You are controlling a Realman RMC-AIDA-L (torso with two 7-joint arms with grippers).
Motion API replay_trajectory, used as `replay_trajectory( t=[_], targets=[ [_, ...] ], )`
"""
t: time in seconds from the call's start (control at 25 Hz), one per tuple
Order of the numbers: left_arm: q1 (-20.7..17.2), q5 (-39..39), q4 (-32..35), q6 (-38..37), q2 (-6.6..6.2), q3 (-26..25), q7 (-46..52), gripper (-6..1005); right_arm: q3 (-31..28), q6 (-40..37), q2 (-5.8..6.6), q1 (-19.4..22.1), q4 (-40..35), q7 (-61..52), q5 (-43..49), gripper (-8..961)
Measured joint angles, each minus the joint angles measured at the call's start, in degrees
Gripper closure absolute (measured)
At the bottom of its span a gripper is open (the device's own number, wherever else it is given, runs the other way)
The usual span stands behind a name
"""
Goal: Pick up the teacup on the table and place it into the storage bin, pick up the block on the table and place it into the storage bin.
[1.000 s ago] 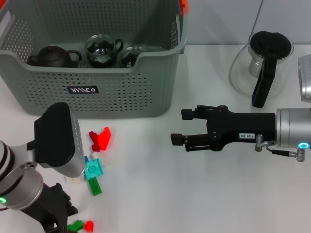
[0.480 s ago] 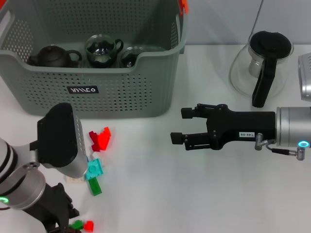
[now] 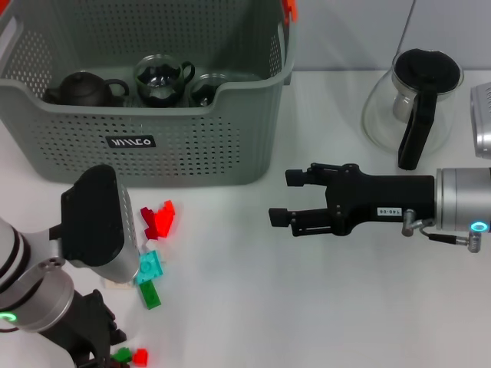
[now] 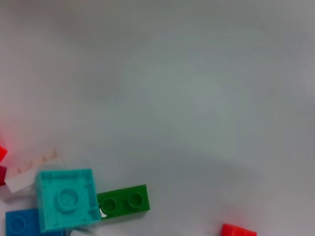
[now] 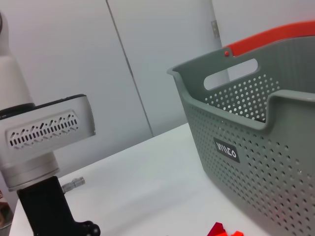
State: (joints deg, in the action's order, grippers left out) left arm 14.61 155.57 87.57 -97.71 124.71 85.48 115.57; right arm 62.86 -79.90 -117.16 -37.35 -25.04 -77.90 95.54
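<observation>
Left end effector [image 3: 96,337] sits low at the near-left corner of the worktop [image 3: 307,307], directly over the scattered blocks; its fingers are partly visible in the head view and absent from its own wrist view, and they are partly open, though whether they are closing cannot be told. That placement suits the block half of the task: the wrist camera looks straight down on the cyan block [image 4: 66,199], with the green block [image 4: 123,201] touching its side, a blue block [image 4: 19,223] and a white piece [image 4: 29,172] against it, and a separate red block [image 4: 236,230] well apart. In the head view a cluster of red blocks [image 3: 159,220] lies nearer the storage bin [image 3: 192,146], and further green and red pieces lie at the left fingertips. The storage bin stands at the far left of the worktop, just beyond the blocks, and already holds a dark teapot [image 3: 83,88] and two glass teacups [image 3: 163,79]; no teacup is visible on the worktop itself, so the teacup step appears complete and the block step is judged to be the one in hand. Right end effector [image 3: 295,198] is held horizontal above mid-worktop, pointing toward the bin, fingers parted and gripping nothing, apparently idle. A glass carafe [image 3: 418,100] stands at the far right.
</observation>
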Motion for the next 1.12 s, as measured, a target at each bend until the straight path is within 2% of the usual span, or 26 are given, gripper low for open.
replay_trajectory(
  t=[0.52, 0.72, 0.8, 0.92, 1.04, 1.12],
  targets=[
    [0.2, 0.4, -0.5, 1.3, 0.0, 0.4, -0.1, 716, -0.6, 0.0, 0.0, -0.1, 0.0, 0.0, 0.0, 38],
    [0.1, 0.4, 2.1, 1.0, -0.01, -0.2, 0.0, 848, -0.8, 0.0, 0.0, -0.1, 0.0, 0.0, 0.0, 38],
    [0.0, 0.4, 4.5, 0.6, -0.05, -1.2, 0.4, 848, -1.0, 0.0, 0.0, -0.1, -0.1, 0.1, 0.0, 39],
    [0.8, -0.8, 11.5, 0.3, -0.14, -5.7, 3.9, 847, -1.3, 0.0, 0.0, -0.1, -0.1, 0.1, 0.0, 39],
    [4.2, -5.3, 16.6, -0.3, -0.33, -14.4, 9.7, 848, -1.3, -0.1, 0.0, -0.1, -0.1, 0.1, 0.1, 38],
    [7.5, -10.5, 17.6, -2.3, -0.44, -21.5, 11.6, 848, -1.3, -0.3, 0.01, -0.1, -0.1, 0.2, 0.2, 38]
  ],
)
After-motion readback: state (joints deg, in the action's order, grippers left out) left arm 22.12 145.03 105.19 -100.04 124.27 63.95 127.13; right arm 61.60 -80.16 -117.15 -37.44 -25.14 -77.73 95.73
